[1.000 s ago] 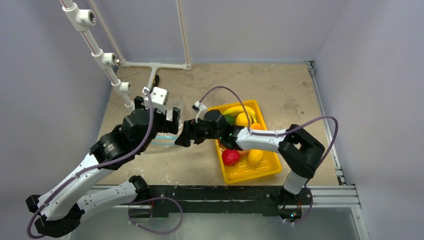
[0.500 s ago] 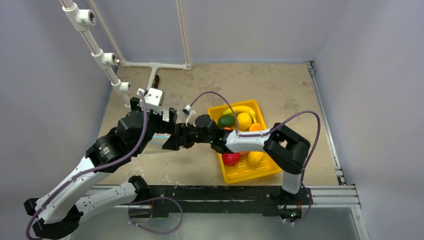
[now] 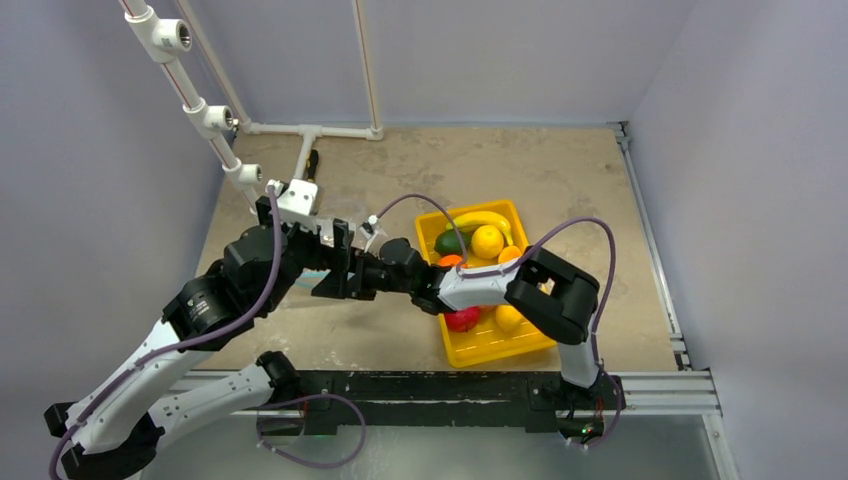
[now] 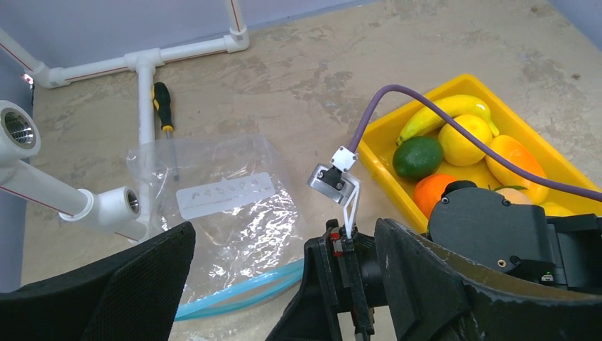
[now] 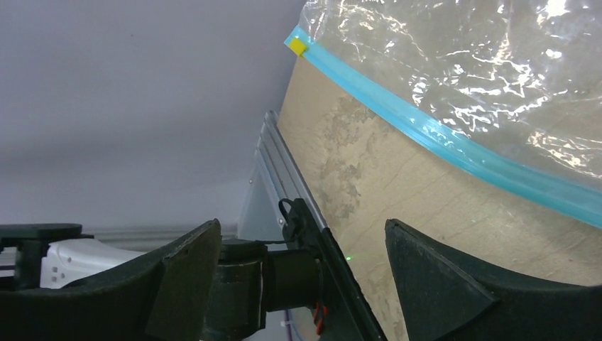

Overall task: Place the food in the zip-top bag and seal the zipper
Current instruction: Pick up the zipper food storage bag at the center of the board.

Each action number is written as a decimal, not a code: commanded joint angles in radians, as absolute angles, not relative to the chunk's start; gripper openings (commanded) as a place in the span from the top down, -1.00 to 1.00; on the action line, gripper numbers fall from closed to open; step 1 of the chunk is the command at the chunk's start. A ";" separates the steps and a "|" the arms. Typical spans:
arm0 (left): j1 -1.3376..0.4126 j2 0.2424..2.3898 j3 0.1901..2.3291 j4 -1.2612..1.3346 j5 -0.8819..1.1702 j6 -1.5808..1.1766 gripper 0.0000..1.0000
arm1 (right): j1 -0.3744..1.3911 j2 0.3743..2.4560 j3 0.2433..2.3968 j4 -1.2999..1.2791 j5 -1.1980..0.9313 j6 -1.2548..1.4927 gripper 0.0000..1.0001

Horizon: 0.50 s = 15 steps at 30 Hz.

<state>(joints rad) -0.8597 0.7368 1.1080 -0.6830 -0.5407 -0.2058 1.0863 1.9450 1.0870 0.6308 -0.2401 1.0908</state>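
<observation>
Zip-top bag (image 4: 220,206) flat; right claw (image 5: 302,231) shifted left toward left claw (image 3: 332,243); both spread apart, empty.

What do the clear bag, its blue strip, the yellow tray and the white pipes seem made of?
The zip-top bag: thin clear plastic film, glossy; it wrinkles and glints, and the table shows through. Its zipper: thicker teal plastic, smooth. The yellow tray: probably rigid moulded plastic, even colour, slight sheen. The pipe frame: likely white PVC, with socketed fittings.
</observation>
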 commanded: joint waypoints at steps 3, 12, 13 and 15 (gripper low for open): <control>-0.857 0.712 1.129 -0.701 -0.519 -0.207 -0.91 | 1.092 1.964 1.105 0.764 -0.177 1.208 -0.76; -0.858 0.701 1.134 -0.709 -0.513 -0.209 -0.91 | 1.091 2.023 1.167 0.738 -0.123 1.252 -0.76; -0.858 0.700 1.135 -0.709 -0.512 -0.208 -0.91 | 1.091 2.029 1.174 0.731 -0.114 1.256 -0.76; -0.857 0.700 1.139 -0.711 -0.515 -0.205 -0.91 | 1.091 2.035 1.182 0.724 -0.103 1.262 -0.76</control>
<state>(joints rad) -0.8597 0.7036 1.1084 -0.7113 -0.5251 -0.2058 1.0882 2.0315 1.1320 0.7109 -0.1528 1.2289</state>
